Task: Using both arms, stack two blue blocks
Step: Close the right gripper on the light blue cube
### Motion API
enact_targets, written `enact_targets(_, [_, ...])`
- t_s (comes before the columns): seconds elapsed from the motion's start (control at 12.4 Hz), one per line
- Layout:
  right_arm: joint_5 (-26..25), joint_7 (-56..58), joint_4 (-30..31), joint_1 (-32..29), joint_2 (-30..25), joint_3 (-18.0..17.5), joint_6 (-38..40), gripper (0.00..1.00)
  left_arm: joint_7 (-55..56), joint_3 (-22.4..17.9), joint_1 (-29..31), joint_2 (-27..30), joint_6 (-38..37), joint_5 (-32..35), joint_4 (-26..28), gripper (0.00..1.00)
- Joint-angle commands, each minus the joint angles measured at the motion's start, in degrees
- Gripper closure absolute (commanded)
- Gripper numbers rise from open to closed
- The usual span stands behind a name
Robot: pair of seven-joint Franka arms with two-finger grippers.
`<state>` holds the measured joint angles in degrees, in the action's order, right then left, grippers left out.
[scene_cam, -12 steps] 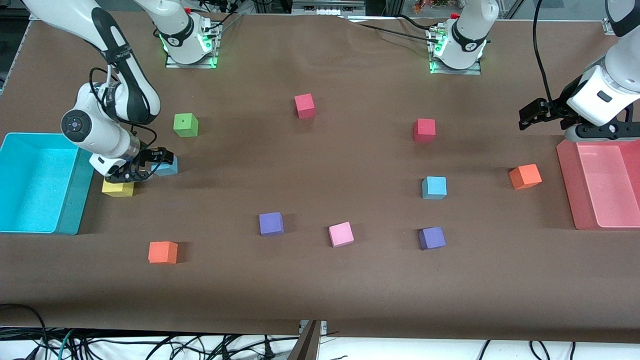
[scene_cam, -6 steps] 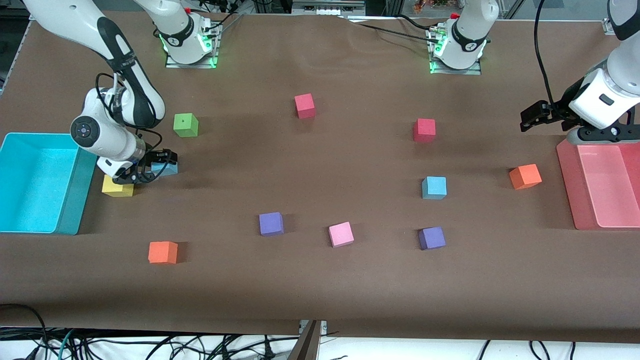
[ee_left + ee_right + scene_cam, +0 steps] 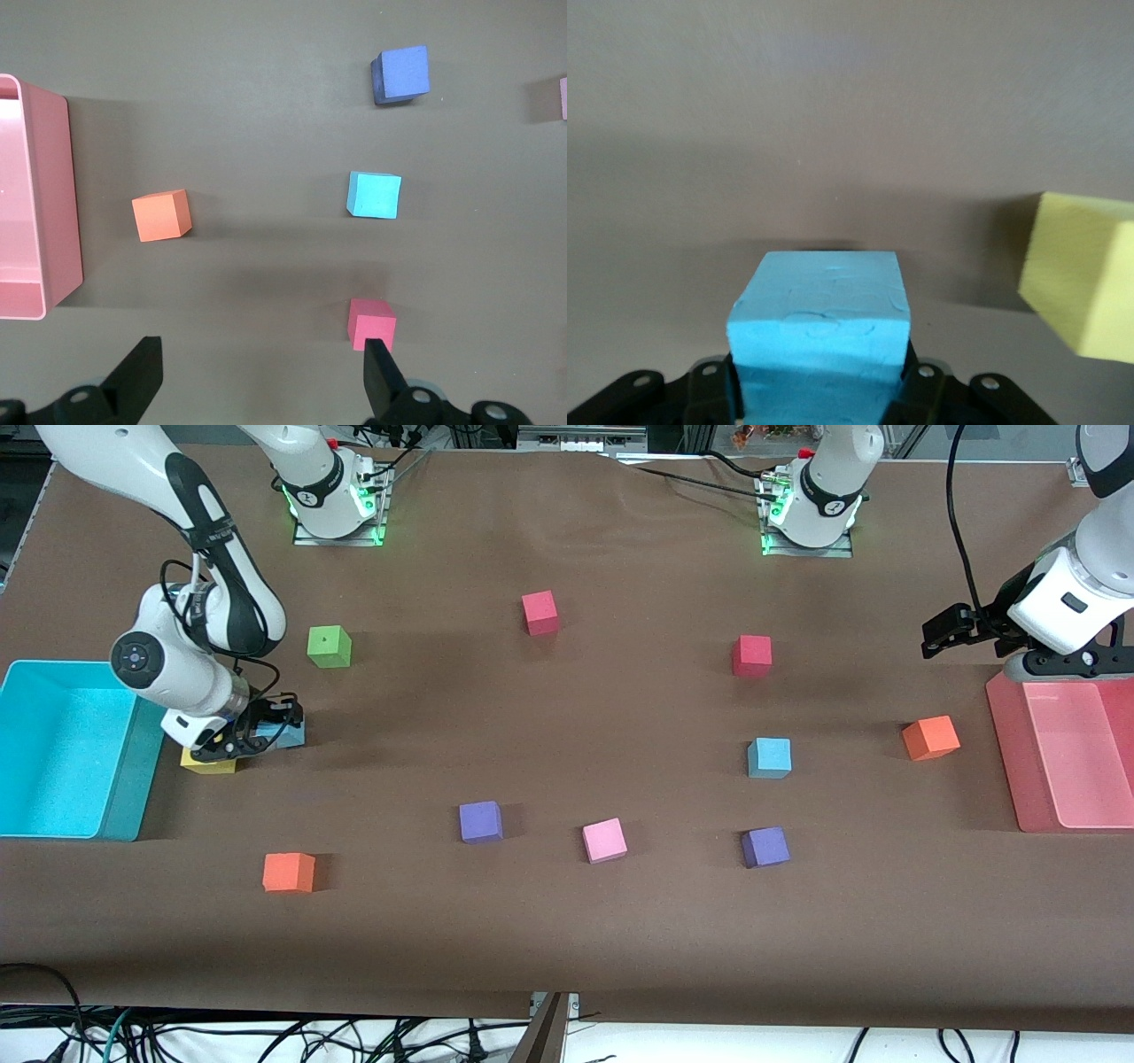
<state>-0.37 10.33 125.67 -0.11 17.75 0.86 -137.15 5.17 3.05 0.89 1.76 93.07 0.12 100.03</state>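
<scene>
One sky-blue block (image 3: 289, 734) sits between the fingers of my right gripper (image 3: 266, 732), which is shut on it low over the table beside a yellow block (image 3: 208, 761). In the right wrist view the block (image 3: 819, 310) fills the space between the jaws of the right gripper (image 3: 819, 390). I cannot tell whether the block touches the table. The second blue block (image 3: 769, 757) stands free toward the left arm's end, also in the left wrist view (image 3: 374, 195). My left gripper (image 3: 939, 631) is open and empty, up in the air beside the pink bin (image 3: 1063, 815); its wrist view (image 3: 263, 359) shows the fingers spread wide.
A cyan bin (image 3: 62, 748) stands next to the right gripper. Green (image 3: 329, 646), red (image 3: 539, 613) (image 3: 752, 655), orange (image 3: 930, 737) (image 3: 288, 872), purple (image 3: 480, 821) (image 3: 765, 847) and pink (image 3: 604, 840) cubes are scattered around.
My right gripper has shifted slightly and closed on the blue block, now lower in the front view and closer to the yellow block. The left gripper has hardly moved.
</scene>
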Motion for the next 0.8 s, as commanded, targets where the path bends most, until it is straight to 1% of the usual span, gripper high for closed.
enact_targets(0.0, [0.90,1.36,-7.95,-0.06,-2.54,-0.33,13.42,0.78,-0.95,-0.50,-0.28,-0.88,-1.58,-0.99,-2.03,0.00])
enact_targets(0.16, [1.25,1.01,-15.25,0.64,-2.54,-1.03,24.94,0.78,-0.95,-0.50,-0.28,-0.88,-1.58,-0.99,-2.03,0.00])
enact_targets(0.24, [1.86,0.14,-18.15,2.29,-2.46,-1.29,29.43,0.78,-0.95,-0.50,-0.28,-0.88,-1.58,-0.99,-2.03,0.00])
enact_targets(0.32, [3.43,-3.09,-20.53,4.66,-2.28,-1.38,32.96,0.78,-0.95,-0.50,-0.28,-0.88,-1.58,-0.99,-2.03,0.00])
enact_targets(0.4, [5.54,-8.00,-22.47,6.95,-1.93,-1.82,35.34,0.78,-0.95,-0.50,-0.28,-0.88,-1.58,-0.99,-2.03,0.00])
enact_targets(0.48, [6.69,-12.48,-23.80,8.62,-1.75,-3.56,35.72,0.78,-0.95,-0.50,-0.28,-0.88,-1.58,-0.99,-2.03,0.00])
enact_targets(0.64, [6.79,-23.98,-26.34,12.57,0.43,-6.82,34.84,0.78,-0.95,-0.50,-0.19,-0.88,-1.58,-0.99,-2.03,0.00])
enact_targets(0.72, [6.79,-29.96,-29.06,15.64,3.05,-7.96,34.93,0.78,-0.95,-0.50,-0.19,-0.88,-1.58,-0.99,-2.03,0.00])
